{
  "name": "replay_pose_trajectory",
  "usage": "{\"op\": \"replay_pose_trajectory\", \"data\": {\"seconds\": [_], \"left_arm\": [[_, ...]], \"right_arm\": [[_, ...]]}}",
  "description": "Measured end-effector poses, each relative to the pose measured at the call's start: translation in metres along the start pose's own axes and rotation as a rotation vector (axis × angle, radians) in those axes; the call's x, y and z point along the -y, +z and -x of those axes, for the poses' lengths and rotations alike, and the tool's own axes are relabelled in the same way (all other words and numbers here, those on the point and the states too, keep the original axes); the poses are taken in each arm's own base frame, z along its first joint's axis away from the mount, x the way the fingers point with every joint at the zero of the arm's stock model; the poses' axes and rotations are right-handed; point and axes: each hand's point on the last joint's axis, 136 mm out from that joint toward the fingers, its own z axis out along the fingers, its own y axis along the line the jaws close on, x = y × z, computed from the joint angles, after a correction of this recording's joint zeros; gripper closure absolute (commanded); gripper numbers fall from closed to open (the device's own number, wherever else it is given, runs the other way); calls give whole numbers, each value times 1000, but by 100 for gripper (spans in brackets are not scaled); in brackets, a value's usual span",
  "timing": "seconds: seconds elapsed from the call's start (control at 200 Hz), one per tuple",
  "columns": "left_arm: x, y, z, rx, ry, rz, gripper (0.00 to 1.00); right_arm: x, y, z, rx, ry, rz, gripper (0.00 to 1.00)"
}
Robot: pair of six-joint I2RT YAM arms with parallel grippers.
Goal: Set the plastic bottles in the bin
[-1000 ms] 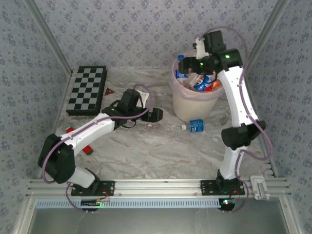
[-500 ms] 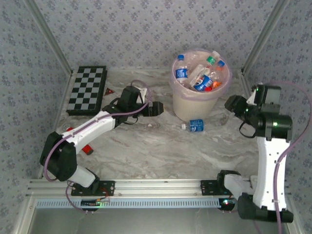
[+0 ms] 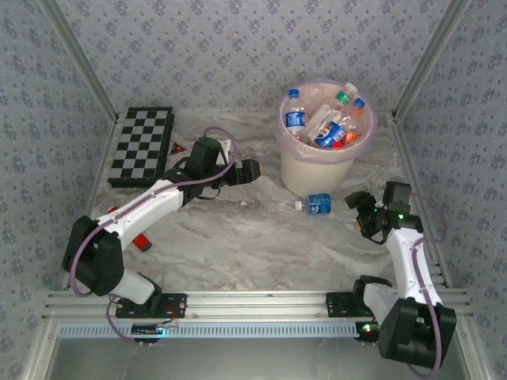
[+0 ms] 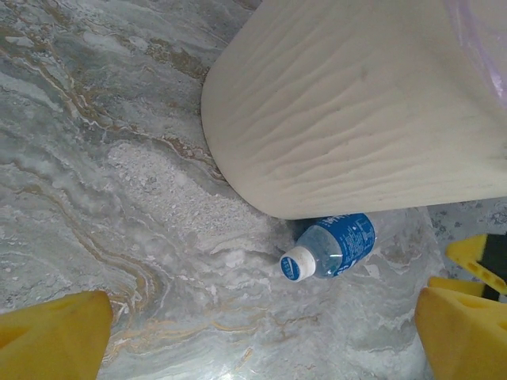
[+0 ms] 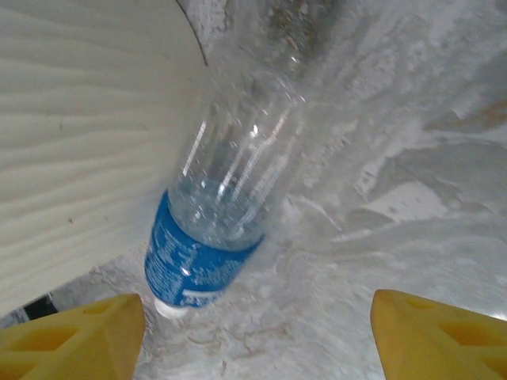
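Blue wraps the label of the one loose plastic bottle (image 3: 318, 204) on the bench (image 3: 238, 237). White print runs across the label, too small and blurred to read in any view. In the left wrist view the bottle (image 4: 333, 245) lies on its side with its white cap toward the camera, tucked against the foot of the bin (image 4: 356, 119).

From above, the cream bin (image 3: 321, 174), lined with a pink bag, stands toward the back of the marbled bench. It is heaped with the other plastic bottles (image 3: 323, 119), which carry blue and red labels; none of their lettering is legible.

The left hand (image 3: 250, 171) hangs left of the bin, well apart from the loose bottle. Its yellow fingers (image 4: 55, 332) are spread wide with nothing between them, and the bottle lies ahead of them, nearer the right-hand finger.

The right hand (image 3: 359, 208) sits low on the other side, near the bottle and just right of it. Its fingers (image 5: 444, 332) are likewise parted and empty. In its own view the bottle (image 5: 214, 229) lies ahead beside the bin's ribbed wall (image 5: 79, 119), labelled end nearest, closer to the left-hand finger.

At the far left lies a black-and-white chequered board (image 3: 141, 145), with a small red object (image 3: 178, 149) beside it.
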Motion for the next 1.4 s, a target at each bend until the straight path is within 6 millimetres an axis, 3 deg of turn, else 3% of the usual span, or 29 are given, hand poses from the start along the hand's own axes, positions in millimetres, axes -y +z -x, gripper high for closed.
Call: {"op": "replay_pose_trajectory", "data": {"seconds": [0.1, 0.27, 0.445, 0.665, 0.95, 1.044, 1.154, 1.244, 1.399], "left_arm": [[0, -5, 1, 5, -1, 2, 2], [-1, -8, 1, 6, -4, 8, 2], [-2, -10, 3, 13, -5, 14, 2], [-3, -13, 4, 19, -7, 19, 2], [-5, -13, 6, 25, -9, 25, 2], [-5, -13, 6, 25, -8, 25, 2], [-5, -12, 6, 24, -8, 26, 2], [-3, -12, 8, 26, -7, 24, 2], [4, -11, 18, 41, 6, 12, 2]], "right_arm": [[-6, 15, 9, 14, 25, 39, 20], [-4, 36, 17, 14, 47, 33, 5], [-3, 50, 28, 37, 47, 25, 5], [10, 85, 32, 18, 93, 2, 17], [7, 88, 35, 41, 64, 6, 45], [9, 79, 35, 57, 28, -18, 52], [2, 54, 39, 101, -58, -41, 58], [-10, 23, 47, 163, -144, -51, 61], [-37, -47, 52, 281, -281, -46, 65]]}}
